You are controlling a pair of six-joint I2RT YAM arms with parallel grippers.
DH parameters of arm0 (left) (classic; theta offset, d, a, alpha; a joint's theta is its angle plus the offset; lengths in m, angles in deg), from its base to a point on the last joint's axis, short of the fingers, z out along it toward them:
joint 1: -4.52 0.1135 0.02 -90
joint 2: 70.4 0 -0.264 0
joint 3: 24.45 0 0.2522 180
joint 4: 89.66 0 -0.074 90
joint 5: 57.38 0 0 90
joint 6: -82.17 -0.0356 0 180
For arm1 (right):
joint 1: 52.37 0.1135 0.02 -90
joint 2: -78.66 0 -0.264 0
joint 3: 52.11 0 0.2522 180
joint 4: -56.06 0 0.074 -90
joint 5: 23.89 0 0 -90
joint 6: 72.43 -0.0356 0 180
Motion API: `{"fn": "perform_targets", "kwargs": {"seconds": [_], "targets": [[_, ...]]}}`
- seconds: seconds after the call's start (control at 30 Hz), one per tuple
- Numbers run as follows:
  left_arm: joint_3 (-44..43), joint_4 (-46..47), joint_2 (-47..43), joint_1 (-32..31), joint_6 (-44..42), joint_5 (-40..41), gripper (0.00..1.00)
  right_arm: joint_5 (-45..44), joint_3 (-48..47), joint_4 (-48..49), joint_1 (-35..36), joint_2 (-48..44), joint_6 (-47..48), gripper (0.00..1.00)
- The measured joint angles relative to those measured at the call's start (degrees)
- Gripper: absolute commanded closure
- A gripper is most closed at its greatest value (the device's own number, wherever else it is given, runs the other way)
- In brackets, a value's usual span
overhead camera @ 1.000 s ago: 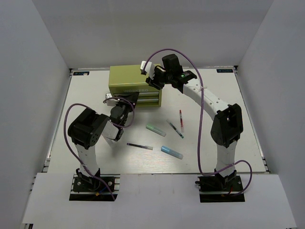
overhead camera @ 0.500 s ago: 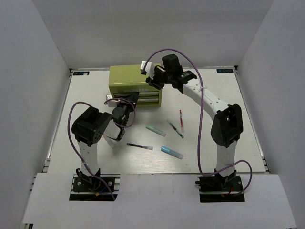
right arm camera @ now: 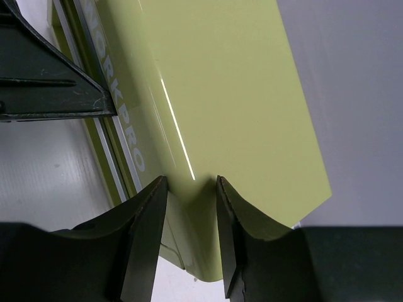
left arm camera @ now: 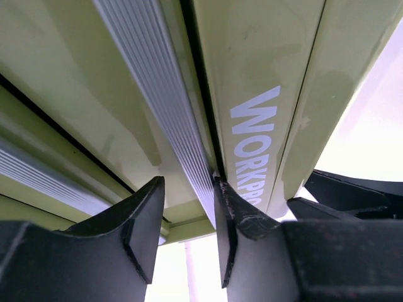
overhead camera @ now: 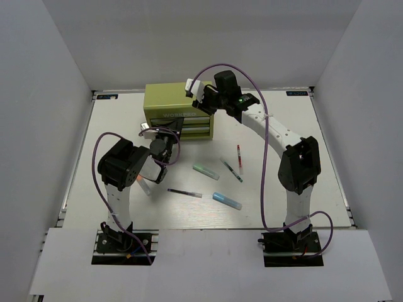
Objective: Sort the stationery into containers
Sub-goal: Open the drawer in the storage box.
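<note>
The olive-green chest [overhead camera: 171, 100] stands at the back of the table. My left gripper [overhead camera: 165, 137] is at its drawer fronts. In the left wrist view [left arm camera: 187, 186] its jaws are open astride the ribbed drawer handle [left arm camera: 157, 107], the right finger touching it. My right gripper [overhead camera: 200, 100] rests on the chest's top right edge, and in the right wrist view [right arm camera: 191, 181] it is part shut with the chest's top front edge between its fingers. On the table lie a mint-green marker [overhead camera: 206, 170], a light-blue marker [overhead camera: 227, 201], a black pen [overhead camera: 184, 193], a dark teal pen [overhead camera: 231, 170] and a red-and-white pen [overhead camera: 240, 158].
Purple cables [overhead camera: 211, 68] loop over both arms. White walls enclose the table on three sides. The pens lie in front of and to the right of the chest, between the two arms.
My left gripper has moved forward a little, up to the chest's drawer fronts. The right gripper has stayed on the chest's top. The pens have not moved.
</note>
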Motion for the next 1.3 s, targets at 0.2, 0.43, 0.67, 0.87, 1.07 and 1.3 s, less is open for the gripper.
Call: {"fn": "perform_targets", "kwargs": {"seconds": [0.2, 0.43, 0.67, 0.87, 1.07, 1.3], "targets": [[0.0, 0.31, 0.02, -0.11, 1.18, 0.26, 0.61, 0.04, 0.0, -0.04, 0.0, 0.0, 0.15, 0.6], [-0.13, 1.18, 0.04, -0.68, 3.28, 1.64, 0.78, 0.09, -0.02, -0.11, 0.0, 0.0, 0.17, 0.6], [-0.22, 1.11, 0.26, -1.36, 5.9, 3.63, 0.85, 0.11, -0.02, -0.17, 0.0, 0.02, 0.15, 0.6], [-0.46, 1.22, 0.5, -1.53, 6.62, 4.28, 0.95, 0.04, -0.02, -0.07, 0.0, 0.07, 0.31, 0.49], [-0.48, 1.46, 0.66, -1.6, 7.13, 4.57, 1.0, 0.13, -0.02, -1.22, -0.07, 0.17, 1.27, 0.34], [-0.22, 1.55, 0.66, -1.66, 7.34, 4.57, 1.0, 0.52, 0.48, -1.36, -0.07, 0.17, 2.43, 0.26]]}}
